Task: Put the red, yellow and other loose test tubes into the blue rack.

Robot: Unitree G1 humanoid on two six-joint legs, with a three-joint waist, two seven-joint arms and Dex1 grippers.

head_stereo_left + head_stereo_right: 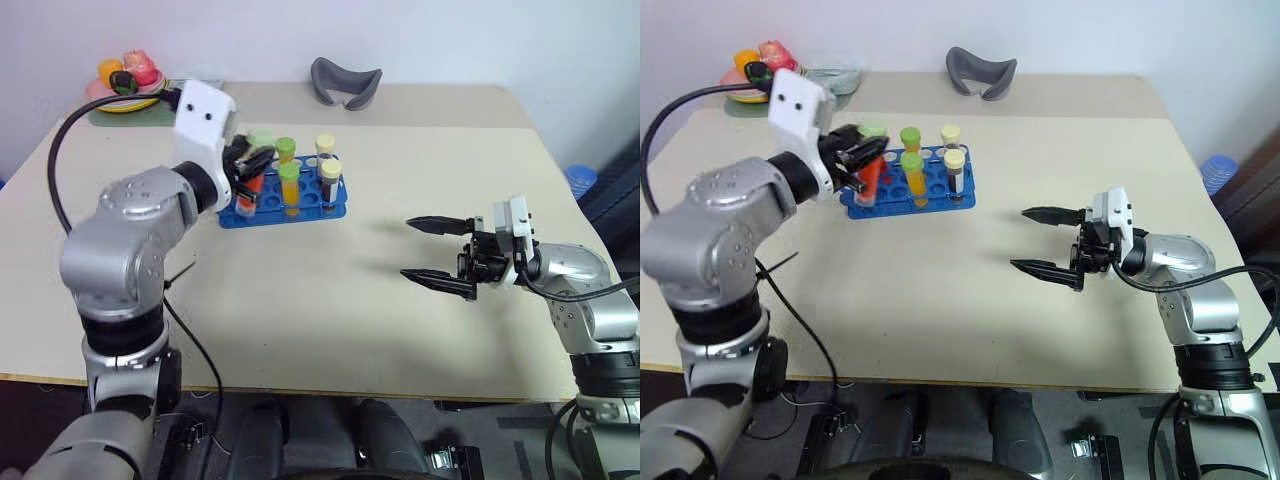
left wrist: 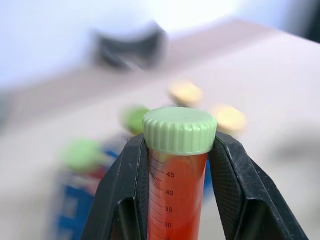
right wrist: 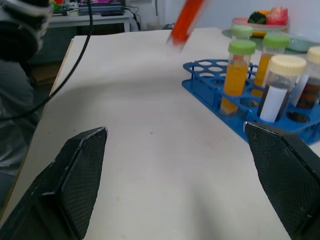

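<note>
Firmly, the left hand clamps a ribbed-capped, red clear tube; right hand splayed.

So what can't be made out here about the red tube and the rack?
- Red tube: lower end cut off by the left wrist view's bottom edge, between the left claw fingers.
- Blue rack: near-left holes hidden behind the left claw in the head views.
- Rack in the left wrist view: blurred, holes unreadable.

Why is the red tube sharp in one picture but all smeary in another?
In the left wrist view the red tube sits close between the left gripper's fingers, sharp, while the blue rack behind is out of focus. In the right wrist view it is a motion-blurred streak.
</note>
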